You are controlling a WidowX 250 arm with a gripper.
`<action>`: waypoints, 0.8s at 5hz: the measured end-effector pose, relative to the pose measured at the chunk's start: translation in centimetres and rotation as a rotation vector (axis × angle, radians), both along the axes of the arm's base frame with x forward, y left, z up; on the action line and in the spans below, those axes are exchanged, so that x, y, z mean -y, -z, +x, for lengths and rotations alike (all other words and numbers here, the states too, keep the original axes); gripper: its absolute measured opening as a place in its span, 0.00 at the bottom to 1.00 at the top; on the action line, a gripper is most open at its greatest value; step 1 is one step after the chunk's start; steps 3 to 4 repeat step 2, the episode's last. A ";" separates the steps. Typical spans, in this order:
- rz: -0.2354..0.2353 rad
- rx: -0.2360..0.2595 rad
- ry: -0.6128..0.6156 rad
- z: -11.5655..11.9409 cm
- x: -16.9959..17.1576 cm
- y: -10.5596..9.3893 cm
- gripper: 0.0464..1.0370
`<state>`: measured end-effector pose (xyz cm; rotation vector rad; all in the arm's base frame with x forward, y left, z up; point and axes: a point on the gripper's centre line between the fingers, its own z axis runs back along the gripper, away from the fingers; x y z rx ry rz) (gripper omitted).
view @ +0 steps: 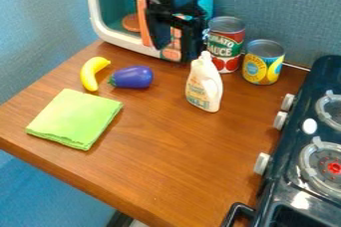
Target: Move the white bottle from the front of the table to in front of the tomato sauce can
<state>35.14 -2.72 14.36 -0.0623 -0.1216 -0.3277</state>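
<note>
Camera view: on the table, the microwave stands at the back; before it hangs my gripper, fingers apart, nothing held. Cloth, red can, yellow can, bottle, eggplant and banana all rest there, none of them lifted.

Food cans, two; toy microwave, one; bottle, one; banana, one; eggplant, one; cloth, one; stove, one; visible burners, two; worktop, one.

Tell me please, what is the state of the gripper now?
Gripper: open, fingers apart in front of the toy microwave, holding nothing that I can see.
</note>
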 end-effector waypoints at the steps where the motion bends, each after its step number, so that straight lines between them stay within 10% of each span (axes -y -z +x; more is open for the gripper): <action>1: 0.039 -0.057 0.013 -2.0 -1.4 1.6 0.97; 4: 0.085 -0.117 -0.035 -3.2 -2.5 2.6 0.97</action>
